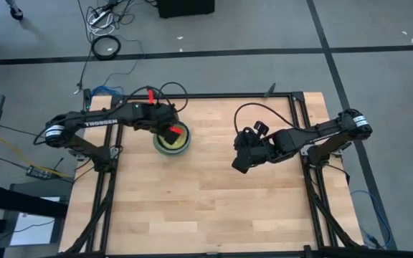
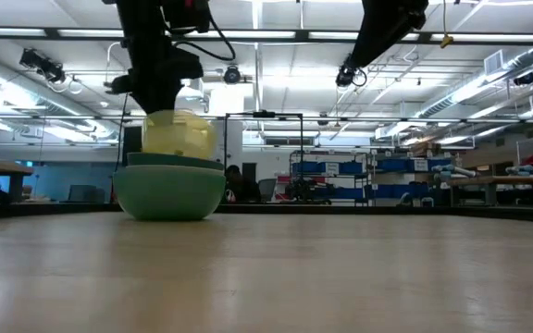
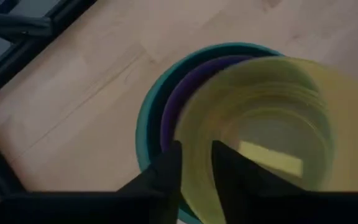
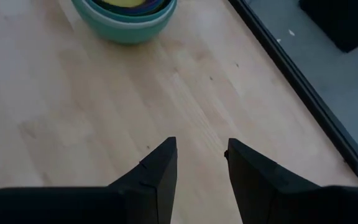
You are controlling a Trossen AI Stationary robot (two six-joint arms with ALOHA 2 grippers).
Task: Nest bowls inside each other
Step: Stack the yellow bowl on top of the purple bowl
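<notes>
A stack of nested bowls (image 1: 172,140) stands on the table at the far left, the sage green outer bowl (image 2: 169,191) resting on its base. Inside it I see a teal rim (image 3: 146,118) and a purple bowl (image 3: 178,93). A yellow bowl (image 3: 272,118) sits tilted and blurred on top, above the teal rim (image 2: 176,161). My left gripper (image 3: 194,165) is above the stack, open, its fingers either side of the yellow bowl's rim. My right gripper (image 4: 201,155) hangs open over the table's right half (image 1: 239,163), holding nothing. My left gripper comes at the yellow bowl from above, slanting down. One finger (image 3: 166,171) stands outside the bowl's rim (image 3: 194,140) and one inside. Whether either finger touches the rim cannot be told. The bowl sits tilted in the top of the stack.
Bare wooden tabletop (image 1: 206,201) stretches across the near half and between the two arms. A dark frame rail (image 4: 303,81) runs along the table's edge. Cables lie on the floor (image 1: 106,46) beyond the far edge.
</notes>
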